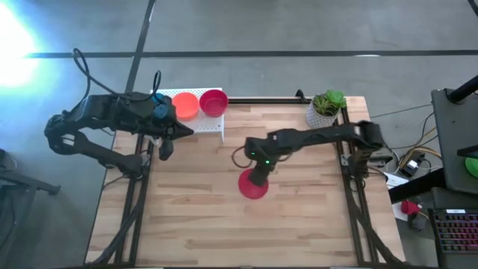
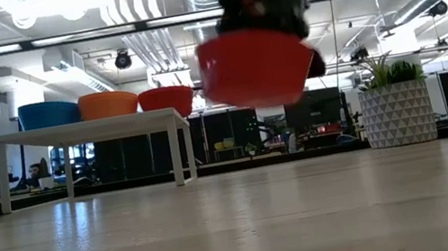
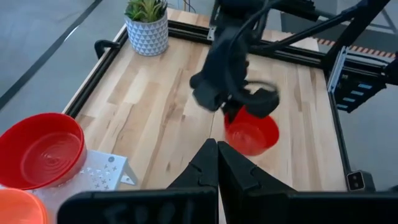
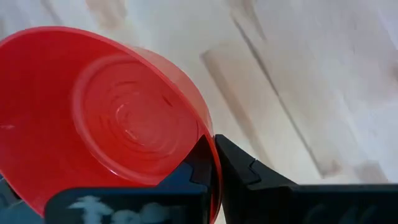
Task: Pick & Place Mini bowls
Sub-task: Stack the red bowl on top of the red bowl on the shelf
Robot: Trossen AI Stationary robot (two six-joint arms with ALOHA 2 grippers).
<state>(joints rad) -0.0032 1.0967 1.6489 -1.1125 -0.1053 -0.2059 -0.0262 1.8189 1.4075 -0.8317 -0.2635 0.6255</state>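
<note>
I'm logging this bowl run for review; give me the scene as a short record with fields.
right claw: shut on the rim of a red bowl, held above the table
left claw: shut, empty, by the white shelf
on shelf: blue bowl, orange bowl, second red bowl
far right corner: potted plant

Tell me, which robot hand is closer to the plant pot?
The right hand. It holds a red bowl over mid-table, diagonally in from the plant pot at the far right corner. The left hand sits by the white stand, further away.
</note>
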